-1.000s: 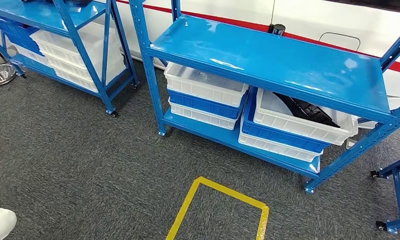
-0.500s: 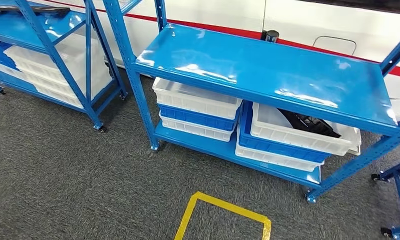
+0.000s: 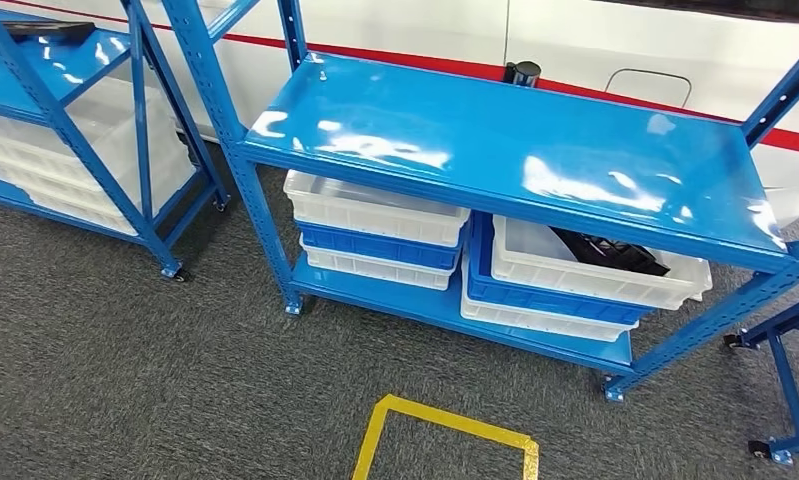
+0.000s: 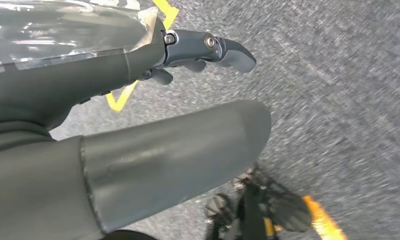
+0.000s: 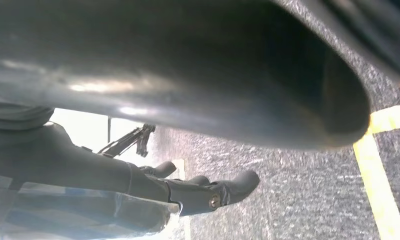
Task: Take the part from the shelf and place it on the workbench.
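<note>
A black part (image 3: 607, 251) lies in the top white bin (image 3: 585, 275) on the lower level of the blue shelf (image 3: 495, 150), toward its right side. The shelf's middle board is bare; a small black cylinder (image 3: 522, 72) stands behind it. My left hand (image 4: 112, 85) hangs over grey carpet with its thumb and fingers (image 4: 208, 47) apart and nothing in it. Over the carpet too, my right hand (image 5: 87, 165) holds nothing, its fingers (image 5: 213, 192) apart from the thumb.
White and blue bins (image 3: 375, 225) are stacked on the shelf's lower left. A second blue shelf (image 3: 65, 130) with white bins stands to the left, and a blue wheeled frame (image 3: 790, 380) to the right. A yellow tape square (image 3: 445, 440) marks the carpet before the shelf.
The whole picture has shifted, so the camera has moved; the shelf now sits further left and fuller in view. A white shoe at the lower left edge is gone from view.
</note>
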